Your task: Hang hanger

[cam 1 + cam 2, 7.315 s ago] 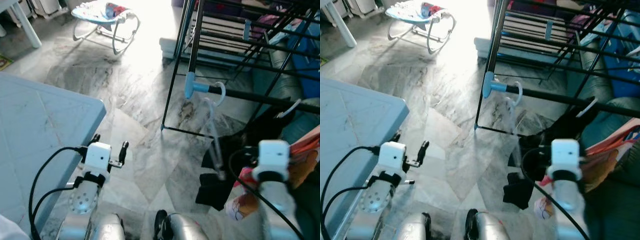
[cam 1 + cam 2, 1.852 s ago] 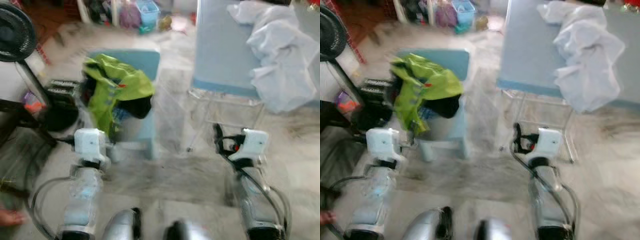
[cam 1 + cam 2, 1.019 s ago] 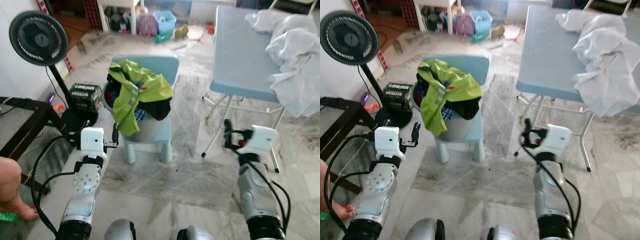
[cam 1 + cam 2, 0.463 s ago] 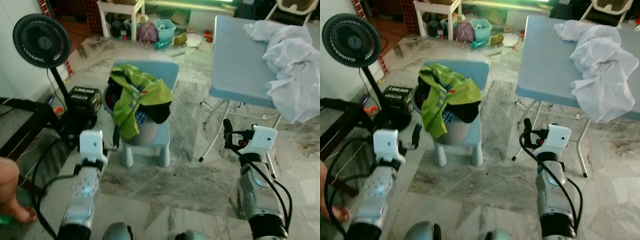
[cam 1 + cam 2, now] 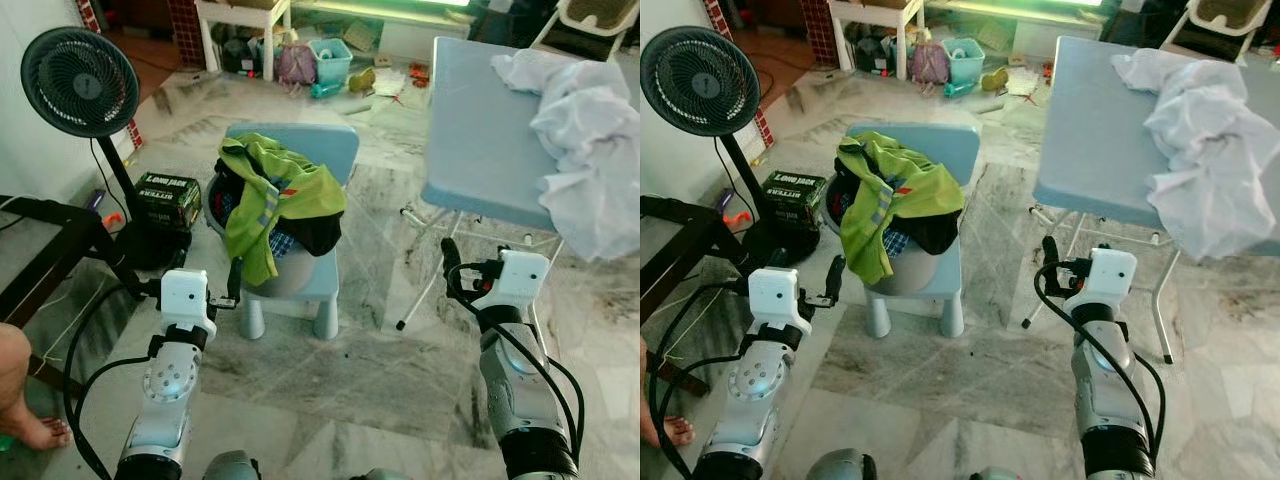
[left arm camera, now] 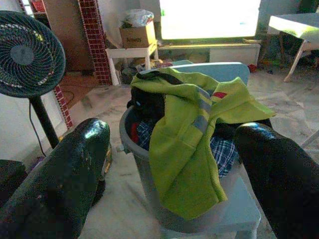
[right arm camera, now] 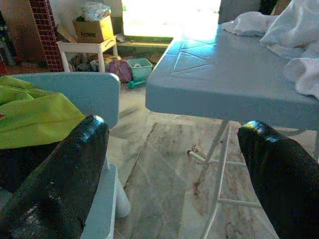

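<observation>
Left wrist view: the left claw (image 6: 169,164) gapes wide, empty, facing a grey laundry basket (image 6: 154,199) on a blue chair (image 5: 330,150). The right claw (image 7: 169,164), equally open and empty, faces the table (image 5: 1090,150). No hanger visible; hanging seems already started.

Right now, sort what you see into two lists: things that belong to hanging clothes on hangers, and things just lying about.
Belongs to the job:
laundry basket on the blue chair
green garment draped over the basket
white cloth on the blue table
left gripper and right gripper, both open, holding nothing

Just lying about:
standing fan
dark box on the floor
small blue bin
</observation>
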Motion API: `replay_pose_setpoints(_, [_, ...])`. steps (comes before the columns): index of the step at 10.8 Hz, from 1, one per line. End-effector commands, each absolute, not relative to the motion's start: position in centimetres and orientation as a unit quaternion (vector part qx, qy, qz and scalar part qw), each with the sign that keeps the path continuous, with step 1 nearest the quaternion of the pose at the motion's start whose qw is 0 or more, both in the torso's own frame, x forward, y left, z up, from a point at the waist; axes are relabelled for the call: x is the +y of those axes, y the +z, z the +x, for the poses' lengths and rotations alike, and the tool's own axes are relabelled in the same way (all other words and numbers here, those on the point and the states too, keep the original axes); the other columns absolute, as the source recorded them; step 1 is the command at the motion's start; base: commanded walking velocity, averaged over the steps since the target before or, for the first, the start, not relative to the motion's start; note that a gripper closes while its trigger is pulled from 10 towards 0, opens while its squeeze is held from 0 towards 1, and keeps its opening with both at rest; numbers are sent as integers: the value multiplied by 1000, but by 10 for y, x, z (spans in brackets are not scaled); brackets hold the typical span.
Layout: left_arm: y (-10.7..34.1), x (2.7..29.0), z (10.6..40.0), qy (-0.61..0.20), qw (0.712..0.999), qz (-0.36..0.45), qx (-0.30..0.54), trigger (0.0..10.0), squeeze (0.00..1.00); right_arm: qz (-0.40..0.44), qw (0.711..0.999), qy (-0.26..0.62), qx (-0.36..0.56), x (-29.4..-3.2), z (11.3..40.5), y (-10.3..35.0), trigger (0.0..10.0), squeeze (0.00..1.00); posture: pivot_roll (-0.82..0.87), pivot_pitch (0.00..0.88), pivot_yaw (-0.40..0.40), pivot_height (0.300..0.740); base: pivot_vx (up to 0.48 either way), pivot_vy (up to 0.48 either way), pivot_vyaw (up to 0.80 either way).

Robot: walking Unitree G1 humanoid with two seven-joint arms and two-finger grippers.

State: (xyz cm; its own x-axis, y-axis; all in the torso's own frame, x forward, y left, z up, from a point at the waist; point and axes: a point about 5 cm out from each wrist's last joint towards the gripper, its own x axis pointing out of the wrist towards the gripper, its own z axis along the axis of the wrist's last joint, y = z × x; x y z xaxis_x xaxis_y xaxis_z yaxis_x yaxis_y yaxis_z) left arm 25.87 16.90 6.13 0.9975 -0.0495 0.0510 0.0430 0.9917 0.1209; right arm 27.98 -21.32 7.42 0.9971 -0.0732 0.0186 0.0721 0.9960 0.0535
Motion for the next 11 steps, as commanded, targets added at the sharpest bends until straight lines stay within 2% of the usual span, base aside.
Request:
replay_pose_setpoints(1, [65,169,259,-22,997,63,-37,10000,0,23,999,-38,-7,-216,281,73,10000,20,81,25,-75,740,266,0,0])
replay_pose_setpoints(4, [70,175,262,-14,997,68,-46,10000,0,30,999,-32,-14,-200,287,73,10000,16,102,49,-68,740,271,0,0])
replay_pose_setpoints(11, [73,175,264,5,997,62,-53,10000,0,25,999,-32,-21,-201,292,76,10000,12,101,75,-67,740,315,0,0])
